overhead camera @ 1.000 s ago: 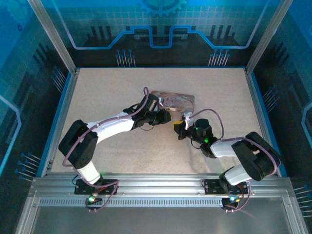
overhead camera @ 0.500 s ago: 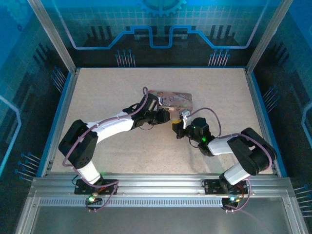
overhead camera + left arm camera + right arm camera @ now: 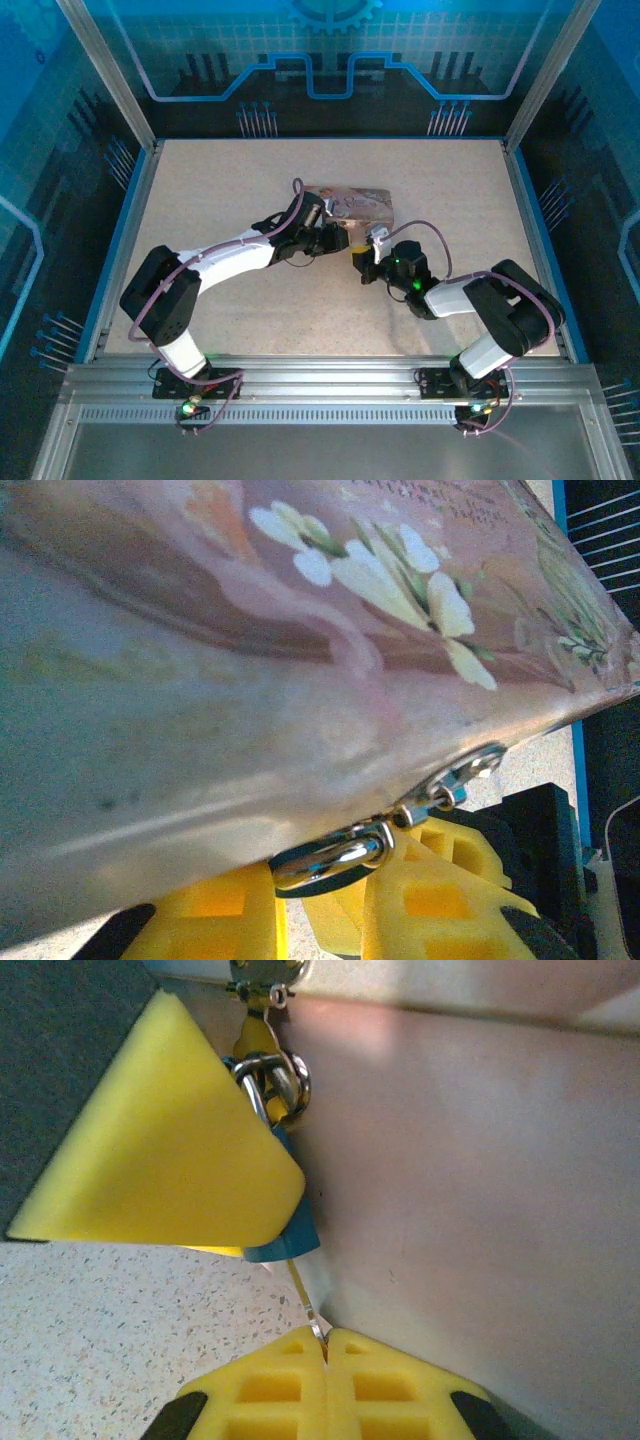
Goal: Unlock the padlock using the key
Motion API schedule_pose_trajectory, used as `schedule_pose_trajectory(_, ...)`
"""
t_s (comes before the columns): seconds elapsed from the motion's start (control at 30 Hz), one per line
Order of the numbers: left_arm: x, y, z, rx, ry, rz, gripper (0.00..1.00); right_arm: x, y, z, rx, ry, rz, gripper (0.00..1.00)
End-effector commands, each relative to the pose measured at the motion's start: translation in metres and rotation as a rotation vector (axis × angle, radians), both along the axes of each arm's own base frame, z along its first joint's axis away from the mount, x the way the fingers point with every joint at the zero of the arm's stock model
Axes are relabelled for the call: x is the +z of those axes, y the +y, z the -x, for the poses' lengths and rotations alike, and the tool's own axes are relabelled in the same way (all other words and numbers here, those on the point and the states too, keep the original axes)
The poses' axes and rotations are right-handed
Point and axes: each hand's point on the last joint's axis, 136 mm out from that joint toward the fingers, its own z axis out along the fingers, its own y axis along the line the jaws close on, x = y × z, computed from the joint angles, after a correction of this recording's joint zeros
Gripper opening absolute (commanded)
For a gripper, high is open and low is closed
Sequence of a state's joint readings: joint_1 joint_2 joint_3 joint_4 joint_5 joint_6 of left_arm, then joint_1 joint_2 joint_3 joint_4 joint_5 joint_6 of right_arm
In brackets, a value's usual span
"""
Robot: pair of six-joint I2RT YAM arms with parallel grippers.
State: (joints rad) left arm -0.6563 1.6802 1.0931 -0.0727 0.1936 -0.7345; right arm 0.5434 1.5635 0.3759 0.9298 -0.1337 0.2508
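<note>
— Speckled table (image 3: 200,190), pink tin (image 3: 355,203) midway between its side edges. Where's the padlock (image 3: 292,1238)?
— On the tin's hasp (image 3: 470,770), near side, pinched by the left gripper (image 3: 320,900). Probably light, stiff and slick. Hold the body, not the thin shackle (image 3: 330,855).
— The key (image 3: 303,1295)?
— Clamped in the right gripper (image 3: 325,1352), an easily bent sliver. The keyhole is hidden, so I can't tell if it's seated.

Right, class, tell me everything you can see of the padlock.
The padlock is tiny: a teal-blue body, mostly hidden behind a yellow pad of the left gripper, and a thin shiny silvery shackle looped through the hasp of the pink tin. It lies against the tin's side. The thin key, pinched by the right gripper, reaches its lower end.
</note>
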Motion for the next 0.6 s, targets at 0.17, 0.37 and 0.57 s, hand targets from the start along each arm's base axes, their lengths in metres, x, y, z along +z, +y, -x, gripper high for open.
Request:
schedule_pose_trajectory(0.17,0.025,-0.020,0.011,-0.108,-0.050,0.066,0.20,0.051,-0.003,-0.020,-0.055,-0.157,-0.044,0.00)
schedule_pose_trajectory(0.37,0.021,-0.019,0.011,-0.110,-0.044,0.059,0.20,0.056,-0.002,-0.020,-0.043,-0.169,-0.021,0.00)
schedule_pose_trajectory(0.57,0.021,-0.020,0.010,-0.109,-0.045,0.060,0.20,0.052,0.001,-0.018,-0.025,-0.158,0.013,0.00)
